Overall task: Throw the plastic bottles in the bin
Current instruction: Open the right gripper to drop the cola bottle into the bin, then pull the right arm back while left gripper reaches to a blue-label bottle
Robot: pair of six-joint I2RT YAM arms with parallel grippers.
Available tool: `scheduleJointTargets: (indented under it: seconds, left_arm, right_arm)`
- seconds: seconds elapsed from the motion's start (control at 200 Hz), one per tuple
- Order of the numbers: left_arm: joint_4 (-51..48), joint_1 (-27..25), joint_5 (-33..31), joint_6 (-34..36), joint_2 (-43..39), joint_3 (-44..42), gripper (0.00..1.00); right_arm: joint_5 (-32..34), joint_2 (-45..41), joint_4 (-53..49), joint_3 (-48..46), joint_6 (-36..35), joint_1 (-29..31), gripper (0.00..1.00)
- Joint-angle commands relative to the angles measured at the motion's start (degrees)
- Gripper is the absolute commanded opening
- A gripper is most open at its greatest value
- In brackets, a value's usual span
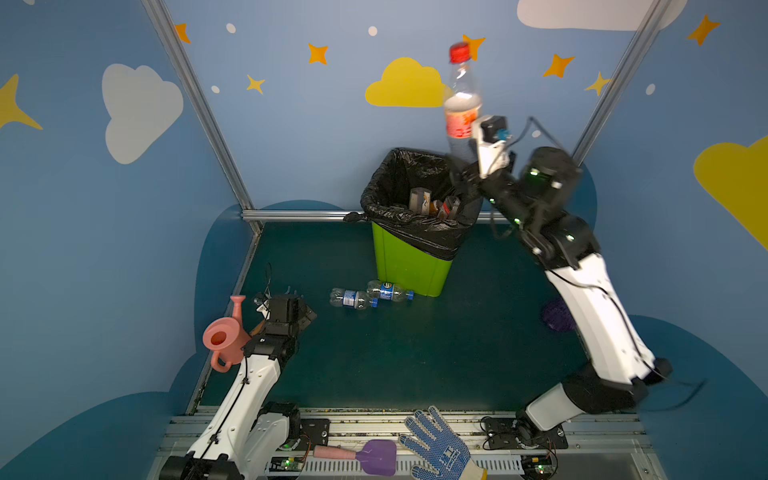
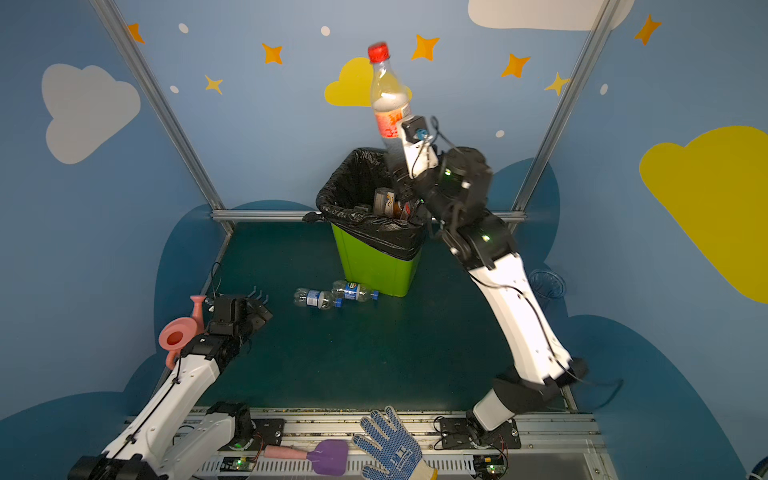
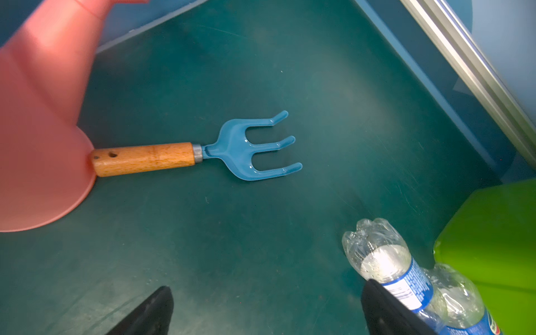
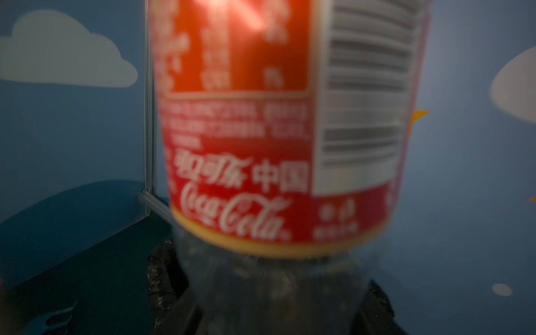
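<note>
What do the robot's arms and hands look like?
The left arm and right arm have smooth white shells with chunky black joints, and a thin black cable runs along each. Tiny green lights glow on the right arm's joints. The left hand has two pointed black fingers. The right hand is black too, with a white block and a blue plug beside it.

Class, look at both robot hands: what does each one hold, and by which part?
The right hand grips the red-label bottle by its clear bottom end, holding it upright. The left hand is open and holds nothing.
</note>
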Motion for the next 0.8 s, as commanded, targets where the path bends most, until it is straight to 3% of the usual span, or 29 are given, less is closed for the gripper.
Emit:
scheduleJointTargets:
  seconds: [0.0,0.06,0.13,0.31,0.42,0.656,0.796]
  left_arm:
    - [-0.44,-0.67,-0.80,1.43,0.40,1.76,1.00]
    - [-1.04,-0.81,-0.91,2.12,0.49,2.14,1.00]
    - [-1.25,-0.87,-1.05,2.67,0.46,2.55,1.00]
    - [-1.74,-2.52,-2.99,2.85,-0.04,3.56,1.00]
    - [-1.29,-5.64,-5.04,3.60,0.80,4.49,1.00]
    - [0.19,-15.58,-8.42,2.26,8.17,7.07,1.00]
    - [0.74,-20.02,-8.25,9.00,15.39,11.30,1.00]
  right_arm:
    - [-3.65,1.80,-10.77,4.86,6.42,-3.54,0.77]
    - [-2.65,0.26,-10.02,6.49,7.22,-5.74,0.79]
    - [-0.73,-3.88,-7.76,6.91,6.75,-7.39,0.89]
    - [1.50,-16.67,-0.39,-0.73,6.66,-9.43,0.95]
    - [0.38,-20.76,-0.98,-5.48,8.36,-12.05,0.96]
    - [-2.66,-27.19,-0.99,-24.02,16.43,-19.46,0.97]
    - [-6.38,-31.74,0.27,-37.70,23.34,-26.07,0.97]
